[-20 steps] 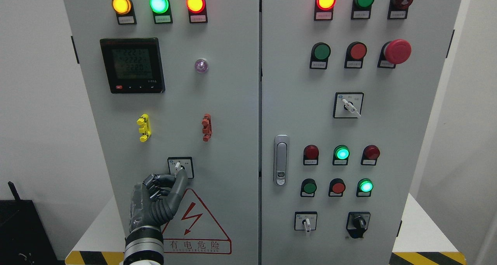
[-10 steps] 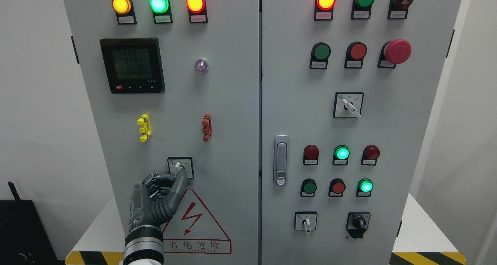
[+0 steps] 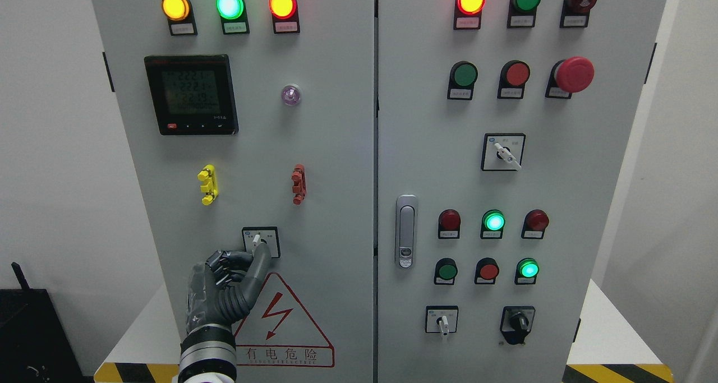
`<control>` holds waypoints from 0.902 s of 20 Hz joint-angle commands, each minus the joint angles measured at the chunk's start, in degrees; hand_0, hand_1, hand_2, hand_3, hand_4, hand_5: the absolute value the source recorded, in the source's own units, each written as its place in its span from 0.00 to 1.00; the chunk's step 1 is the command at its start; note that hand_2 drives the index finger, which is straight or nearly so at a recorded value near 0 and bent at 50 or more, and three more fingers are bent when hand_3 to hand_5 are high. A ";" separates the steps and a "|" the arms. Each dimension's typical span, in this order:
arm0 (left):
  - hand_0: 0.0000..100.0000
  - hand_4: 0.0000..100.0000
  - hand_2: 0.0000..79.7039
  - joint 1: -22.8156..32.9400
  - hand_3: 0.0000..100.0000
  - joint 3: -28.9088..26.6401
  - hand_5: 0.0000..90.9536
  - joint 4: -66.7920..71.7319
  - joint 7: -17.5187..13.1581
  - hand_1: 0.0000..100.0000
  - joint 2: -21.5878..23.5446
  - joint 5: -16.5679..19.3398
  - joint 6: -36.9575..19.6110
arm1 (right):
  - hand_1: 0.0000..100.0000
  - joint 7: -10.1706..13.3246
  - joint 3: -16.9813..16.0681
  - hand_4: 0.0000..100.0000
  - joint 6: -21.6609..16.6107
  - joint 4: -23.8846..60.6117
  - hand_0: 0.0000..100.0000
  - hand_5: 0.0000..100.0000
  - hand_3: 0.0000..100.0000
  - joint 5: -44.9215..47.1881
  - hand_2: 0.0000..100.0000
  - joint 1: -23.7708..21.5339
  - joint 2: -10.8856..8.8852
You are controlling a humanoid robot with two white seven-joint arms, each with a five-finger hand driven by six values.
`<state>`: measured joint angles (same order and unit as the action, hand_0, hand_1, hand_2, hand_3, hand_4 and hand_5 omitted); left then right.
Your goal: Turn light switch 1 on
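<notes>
A small rotary selector switch (image 3: 257, 240) with a white lever sits in a black-framed plate low on the left cabinet door (image 3: 336, 147); its lever points up and slightly left. My left hand (image 3: 247, 258) comes up from the bottom edge, just below and left of that switch. Its dark fingers (image 3: 224, 265) are curled into the palm, while one digit stretches up over the lower middle of the switch plate to the lever. Nothing is clasped in the hand. My right arm does not show.
Above the switch are a yellow clip (image 3: 208, 184), a red clip (image 3: 299, 184), a meter display (image 3: 191, 94) and three lit lamps. A red warning triangle (image 3: 280, 321) lies right of my wrist. The right door carries a handle (image 3: 406, 231), push buttons, more selector switches and an emergency stop (image 3: 573, 74).
The left hand has not moved at the switch; the lever stands as before. Only the meter's digits differ.
</notes>
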<state>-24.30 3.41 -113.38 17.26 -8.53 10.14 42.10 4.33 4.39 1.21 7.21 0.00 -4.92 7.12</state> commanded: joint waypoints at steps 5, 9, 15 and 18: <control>0.28 0.79 0.75 -0.22 0.74 0.10 0.73 0.18 0.06 0.63 0.00 0.14 0.08 | 0.00 -0.02 0.00 0.00 0.02 0.00 0.00 0.00 0.00 1.41 0.00 0.00 0.00; 0.28 0.79 0.76 -0.13 0.75 0.02 0.73 0.27 0.06 0.62 0.00 0.14 0.08 | 0.00 -0.02 0.00 0.00 0.02 0.00 0.00 0.00 0.00 1.41 0.00 0.00 0.00; 0.37 0.79 0.76 -0.22 0.75 0.10 0.73 0.27 0.06 0.64 0.00 0.14 0.08 | 0.00 -0.02 0.00 0.00 -0.06 0.00 0.00 0.00 0.00 1.41 0.00 0.00 0.00; 0.39 0.79 0.76 -0.22 0.75 0.10 0.73 0.27 0.06 0.63 0.00 0.14 0.08 | 0.00 -0.02 0.00 0.00 0.02 0.00 0.00 0.00 0.00 1.41 0.00 0.00 0.00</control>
<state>-24.50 3.48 -113.18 17.28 -8.53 10.28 42.16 4.33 4.39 1.21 7.21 0.00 -4.92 7.12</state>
